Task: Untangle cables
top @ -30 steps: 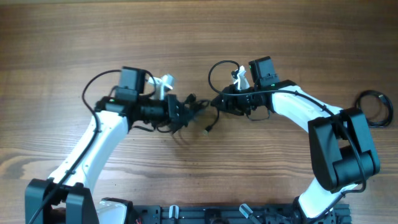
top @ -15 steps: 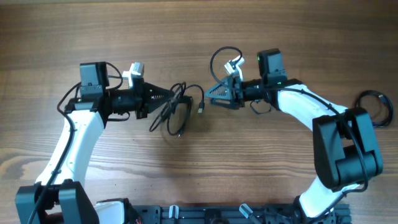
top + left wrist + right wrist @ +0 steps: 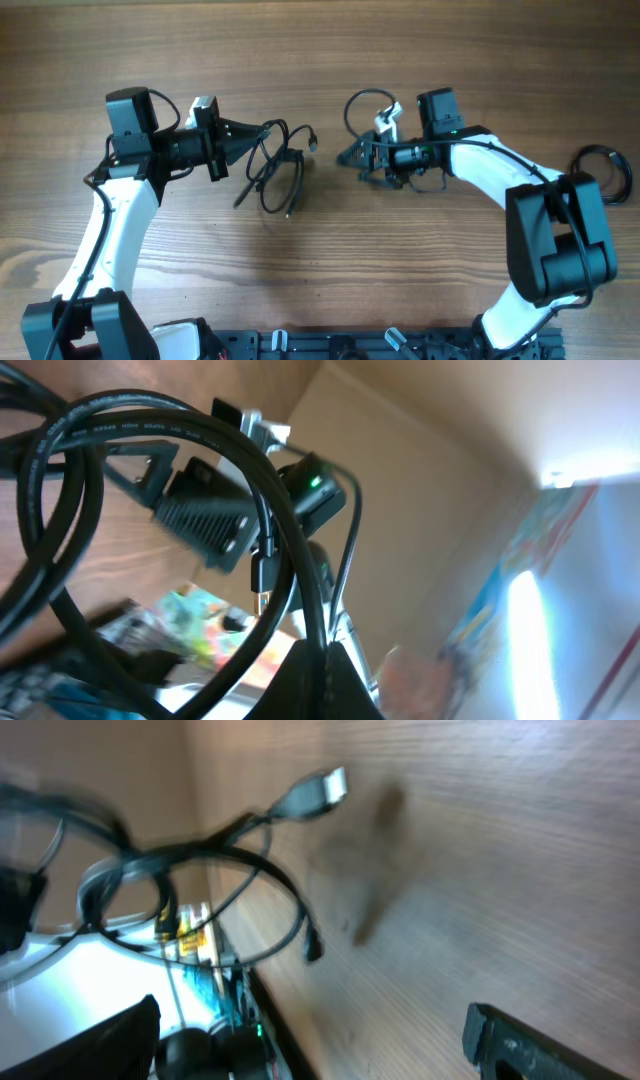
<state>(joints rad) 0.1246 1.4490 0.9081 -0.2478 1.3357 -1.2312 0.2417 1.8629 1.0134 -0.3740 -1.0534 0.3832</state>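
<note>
We see the left tool point(image 3: 258, 133) closed on the cables point(image 3: 278, 170), its tips pinched on one strand at the upper left of the bundle. In the left wrist view the two fingers meet in a dark wedge at the bottom of the frame. Thick black loops of the cables point(image 3: 110, 408) arc up and away from that pinch.

From above, the bundle shows as a few overlapping loops just right of the left tool, between the two arms. One plug point(image 3: 313, 138) sticks out at its upper right and a straight end trails to the lower left. We cannot tell whether the loops rest on the wooden surface point(image 3: 450, 60) or hang just over it.

The right tool point(image 3: 352, 160) stands apart from the bundle, to its right, pointing at it. In the right wrist view its fingers point(image 3: 520, 1042) are spread wide with nothing between them. The cables point(image 3: 205, 860) show further off, with a flat silver-tipped plug point(image 3: 325, 788) above the loops and a small dark plug point(image 3: 313, 948) below.
</note>
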